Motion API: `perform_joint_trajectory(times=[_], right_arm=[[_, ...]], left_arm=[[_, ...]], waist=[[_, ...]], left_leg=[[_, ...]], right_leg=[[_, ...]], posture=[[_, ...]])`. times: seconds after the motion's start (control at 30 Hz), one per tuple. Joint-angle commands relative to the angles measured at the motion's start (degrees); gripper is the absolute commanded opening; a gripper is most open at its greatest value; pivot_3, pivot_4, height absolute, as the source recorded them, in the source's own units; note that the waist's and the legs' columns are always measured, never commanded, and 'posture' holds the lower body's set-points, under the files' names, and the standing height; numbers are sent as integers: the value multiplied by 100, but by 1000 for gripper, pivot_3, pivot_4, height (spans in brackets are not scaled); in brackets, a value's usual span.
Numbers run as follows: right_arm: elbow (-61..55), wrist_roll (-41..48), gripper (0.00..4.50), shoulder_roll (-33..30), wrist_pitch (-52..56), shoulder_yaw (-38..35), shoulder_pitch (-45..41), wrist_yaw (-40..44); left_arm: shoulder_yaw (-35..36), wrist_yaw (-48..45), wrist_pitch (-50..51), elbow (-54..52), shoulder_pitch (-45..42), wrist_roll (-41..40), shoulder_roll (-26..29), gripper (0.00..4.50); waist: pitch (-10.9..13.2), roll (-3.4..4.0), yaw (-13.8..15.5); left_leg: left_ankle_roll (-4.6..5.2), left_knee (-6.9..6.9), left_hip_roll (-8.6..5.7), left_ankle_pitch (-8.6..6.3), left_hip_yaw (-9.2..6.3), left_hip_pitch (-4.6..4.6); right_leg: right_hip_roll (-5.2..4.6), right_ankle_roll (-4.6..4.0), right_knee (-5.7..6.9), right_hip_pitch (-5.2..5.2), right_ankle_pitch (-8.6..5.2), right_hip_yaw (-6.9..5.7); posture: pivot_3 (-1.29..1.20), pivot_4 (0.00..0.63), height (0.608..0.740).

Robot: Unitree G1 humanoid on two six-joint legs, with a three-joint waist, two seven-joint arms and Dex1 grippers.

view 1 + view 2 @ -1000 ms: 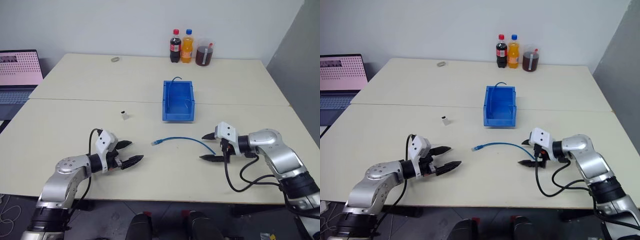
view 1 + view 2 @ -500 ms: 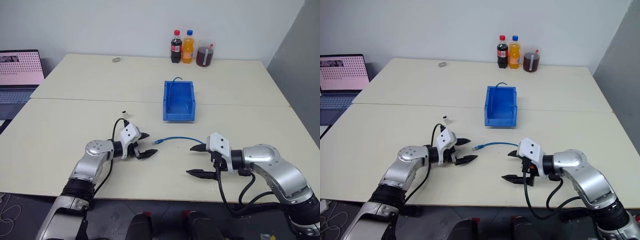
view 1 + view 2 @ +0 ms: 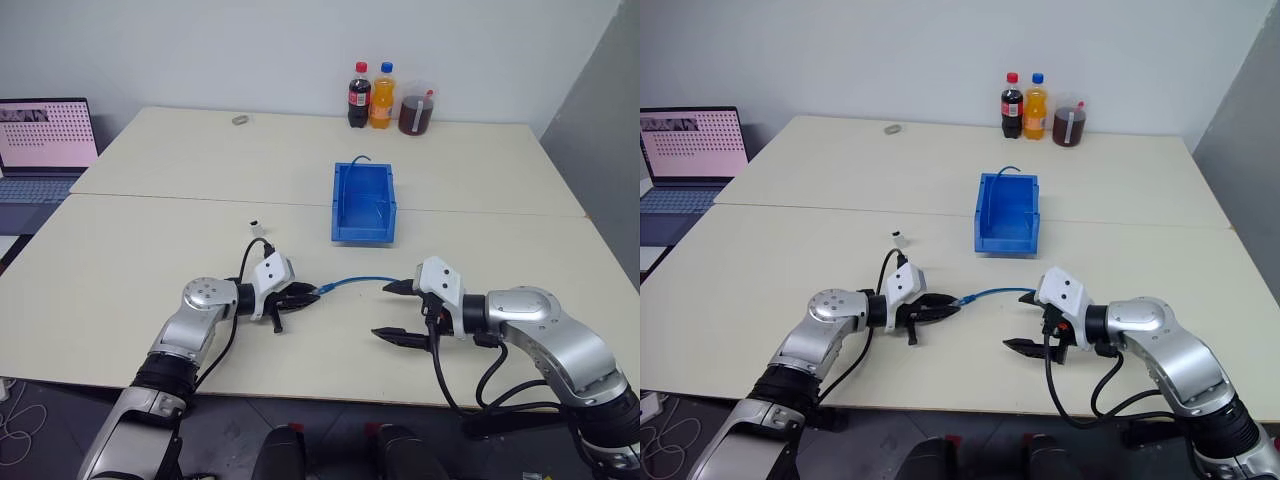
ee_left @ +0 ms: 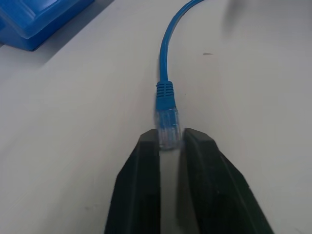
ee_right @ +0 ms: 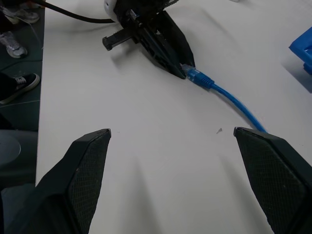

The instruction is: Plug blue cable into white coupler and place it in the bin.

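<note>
Progress is early: nothing is plugged in and nothing of the task lies in the bin (image 3: 364, 222). The white coupler (image 3: 258, 228) stands alone on the table (image 3: 120, 250), towards its left side, well apart from the cable. The left gripper (image 3: 303, 295) is clenched on the clear plug of the blue cable (image 3: 355, 282), near the front edge. From that plug the cable runs rightward, roughly parallel to the front edge, its other end by the right gripper (image 3: 394, 312), whose fingers are spread, holding nothing. Mating and binning remain.
</note>
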Motion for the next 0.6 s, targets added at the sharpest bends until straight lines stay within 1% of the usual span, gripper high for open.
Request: perform_joint_trajectory(times=[0.03,0.17,0.27,0.3,0.4,0.47,0.6], right_arm=[[-265,203,4302,0,10,-256,-54,-63],[-395,429,4302,179,-79,-384,149,-169],[-496,506,4302,276,-119,-413,372,-253],[-549,610,4302,343,-92,-457,458,-277],[-755,1635,4302,810,528,-817,696,-501],[-753,1988,4302,970,823,-963,717,-654],[-714,2301,4302,1011,1062,-1067,679,-823]], left_arm=[[-268,18,149,145,227,290,-12,221],[-87,-4,255,-257,294,3,-64,221],[158,-52,676,-891,412,-458,-115,221],[233,-66,894,-1139,452,-628,-118,221],[549,-133,2181,-2427,577,-1637,-1,220],[742,-60,2890,-2974,596,-2220,39,220],[881,97,3501,-3509,640,-2689,130,220]], waist=[[0,0,-1],[-1,-1,-7],[0,-1,-10],[1,-2,-10],[16,-21,-23],[21,-26,-31],[21,-26,-55]], left_leg=[[0,0,0,0,0,0],[0,-1,0,0,0,0],[0,-4,2,0,0,-4],[0,-4,2,0,0,-7],[0,-4,6,0,-3,-24],[0,-3,8,0,-13,-30],[0,-2,6,0,-15,-18]], right_leg=[[0,0,0,0,0,0],[0,0,0,0,0,1],[1,-2,-1,-3,-1,0],[1,-2,-2,-4,-2,-1],[1,-1,-5,-14,-3,-4],[4,-1,-3,-15,-4,-13],[3,-1,-3,-8,-4,-12]], posture=[[0,150,740],[0,150,740],[0,150,740],[0,150,740],[0,150,740],[0,150,740],[0,150,740]])
